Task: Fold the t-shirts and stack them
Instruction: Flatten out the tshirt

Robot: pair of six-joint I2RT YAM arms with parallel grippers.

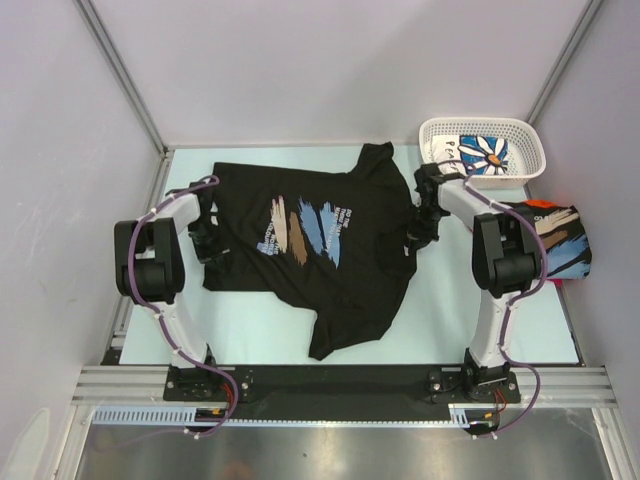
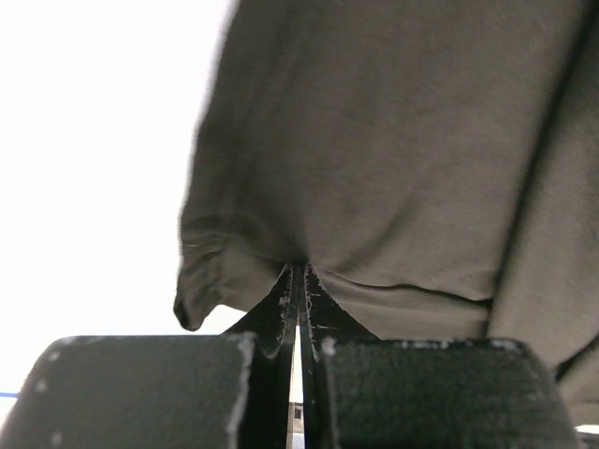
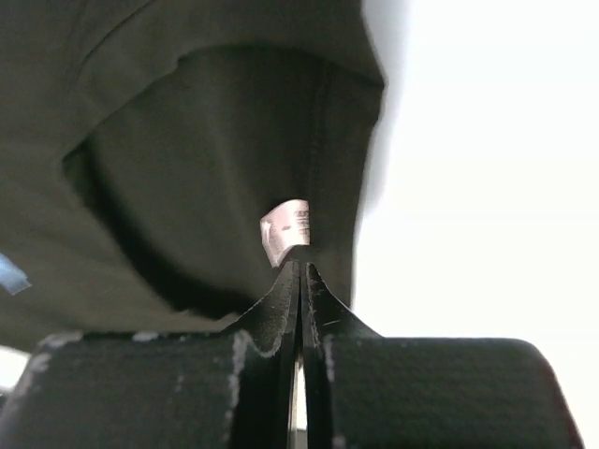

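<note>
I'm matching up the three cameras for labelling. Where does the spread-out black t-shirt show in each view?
Top external: black t-shirt spread mid-table, between the arms.
Left wrist: upper right, its hem pinched in the left gripper.
Right wrist: upper left, its collar pinched in the right gripper.
Shared landmark: the two pinch points, seen from above at the shirt's left and right edges.

The top camera looks down from the near edge over the whole pale tabletop (image 1: 260,322). Wrist cameras face along the left claw (image 2: 298,281) and right claw (image 3: 298,273), close against the black printed cloth t-shirt (image 1: 310,235) that all views share.
</note>
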